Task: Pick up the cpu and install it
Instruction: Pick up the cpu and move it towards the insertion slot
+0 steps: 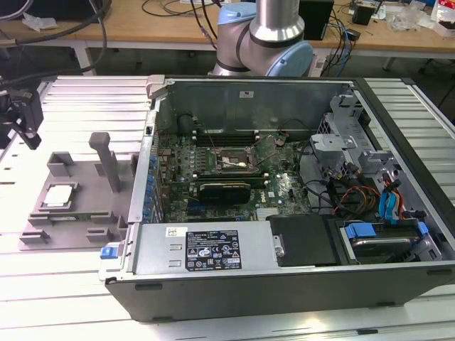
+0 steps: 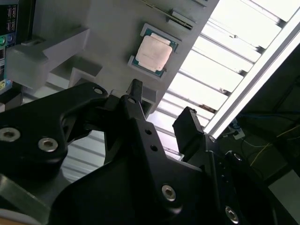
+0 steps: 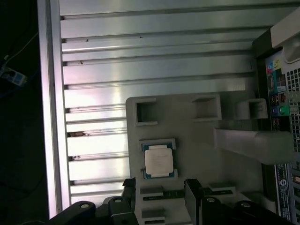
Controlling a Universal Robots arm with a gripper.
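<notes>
Gripper (image 3: 160,183) hangs over the grey fixture tray (image 3: 197,126), jaws about half open with nothing between them. In the first wrist view its fingertips (image 3: 130,185) sit either side of the cpu's line, clear of it and wider than the chip.

The cpu (image 3: 158,161) lies flat in its framed pocket on the tray, silver lid up. In the exterior view the tray lies on the slatted aluminium table (image 1: 71,99), just beside the open computer case (image 1: 284,284) on the exterior view's left. The motherboard socket (image 1: 231,160) is inside the case, well apart from the chip.

Risks as I judge them:
- The chip is thin and sits low, so a finger could catch the pocket frame rather than the chip's edge and close on plastic.
- An off-centre grip could tip or skid the chip.
- I can't tell if the tray is fastened. A nudge might shift it.
- The upright post (image 1: 106,160) stands between chip and case and could snag the arm.
- I can't tell if the socket's frame is open. A tilted or misrotated chip would risk its contacts.
</notes>
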